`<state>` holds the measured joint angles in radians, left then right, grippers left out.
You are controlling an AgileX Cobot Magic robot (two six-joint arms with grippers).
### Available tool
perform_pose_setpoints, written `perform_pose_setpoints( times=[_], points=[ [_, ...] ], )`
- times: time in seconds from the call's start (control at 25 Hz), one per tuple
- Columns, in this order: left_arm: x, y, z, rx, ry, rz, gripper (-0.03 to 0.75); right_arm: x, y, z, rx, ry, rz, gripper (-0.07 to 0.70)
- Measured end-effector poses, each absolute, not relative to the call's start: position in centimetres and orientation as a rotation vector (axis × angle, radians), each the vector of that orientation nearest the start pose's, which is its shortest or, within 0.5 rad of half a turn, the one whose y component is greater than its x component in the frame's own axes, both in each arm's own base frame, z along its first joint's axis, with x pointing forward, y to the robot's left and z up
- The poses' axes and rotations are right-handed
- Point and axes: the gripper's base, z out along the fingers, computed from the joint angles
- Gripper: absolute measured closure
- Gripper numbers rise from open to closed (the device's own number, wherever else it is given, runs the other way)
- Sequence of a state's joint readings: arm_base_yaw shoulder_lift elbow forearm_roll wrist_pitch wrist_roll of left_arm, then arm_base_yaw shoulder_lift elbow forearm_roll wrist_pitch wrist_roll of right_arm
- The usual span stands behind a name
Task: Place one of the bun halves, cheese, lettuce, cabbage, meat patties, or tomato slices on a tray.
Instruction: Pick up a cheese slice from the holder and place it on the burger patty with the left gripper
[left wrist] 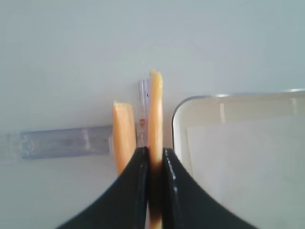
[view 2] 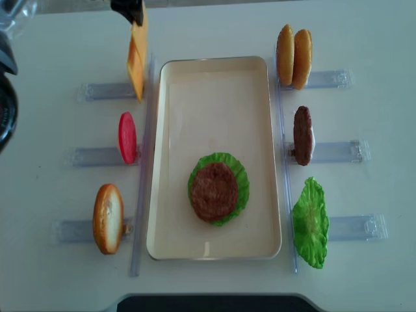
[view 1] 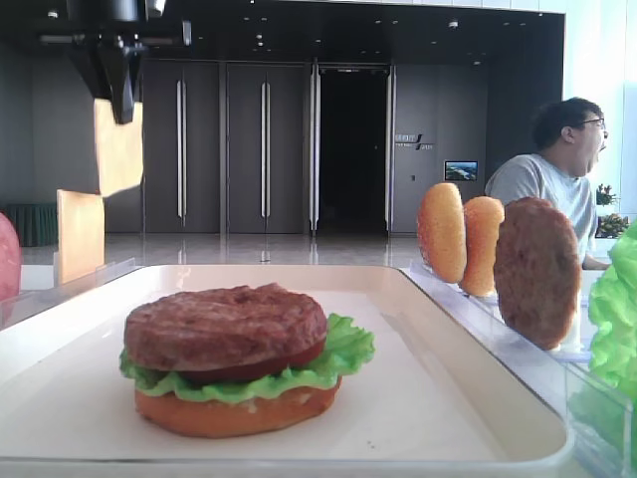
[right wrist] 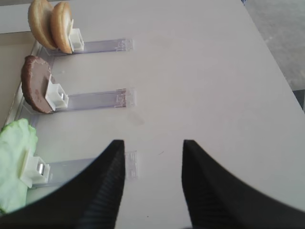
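Left wrist view: left gripper (left wrist: 155, 164) pinches a thin, pale-orange cheese slice (left wrist: 155, 109) edge-on (right gripper (right wrist: 152, 181) is part open).

table (view 2: 214, 26): white | on it: tray (view 2: 162, 162), clear racks (view 2: 338, 153)

Bright, even daylight throughout — the high exterior view glares white at its right window (view 1: 612, 60). Both wrist views are soft; the right gripper (right wrist: 153, 186) blurs darkly, shadows stay faint.
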<state>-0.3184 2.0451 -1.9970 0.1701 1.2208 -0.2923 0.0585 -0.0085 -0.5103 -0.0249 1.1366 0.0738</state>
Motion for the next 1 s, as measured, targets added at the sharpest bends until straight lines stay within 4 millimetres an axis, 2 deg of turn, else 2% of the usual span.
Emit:
perform_pose_setpoints(
  times=[0.16,0.24,0.4,0.64,0.8,0.92,1.0],
  points=[
    [40.2,-12.2,34.4,0.083,2.670,-0.032,0.680,-1.1,-0.3,27.4,0.019,2.101,0.049,0.352],
    [37.8,-11.5,36.0,0.081,2.658,-0.037,0.680,-1.1,-0.3,27.4,0.019,2.101,0.049,0.352],
    [32.3,-9.5,37.7,0.059,2.660,-0.020,0.681,-1.1,-0.3,27.4,0.019,2.101,0.049,0.352],
    [24.3,-6.7,37.4,0.005,2.678,0.003,0.681,-1.1,-0.3,27.4,0.019,2.101,0.049,0.352],
    [19.7,-5.3,36.9,-0.030,2.664,-0.030,0.681,-1.1,-0.3,27.4,0.019,2.101,0.049,0.352],
    [17.1,-4.5,36.3,-0.060,2.650,-0.051,0.681,-1.1,-0.3,27.4,0.019,2.101,0.049,0.352],
    [16.0,-4.1,35.9,-0.076,2.633,-0.068,0.681,-1.1,-0.3,27.4,0.019,2.101,0.049,0.352]
  ],
)
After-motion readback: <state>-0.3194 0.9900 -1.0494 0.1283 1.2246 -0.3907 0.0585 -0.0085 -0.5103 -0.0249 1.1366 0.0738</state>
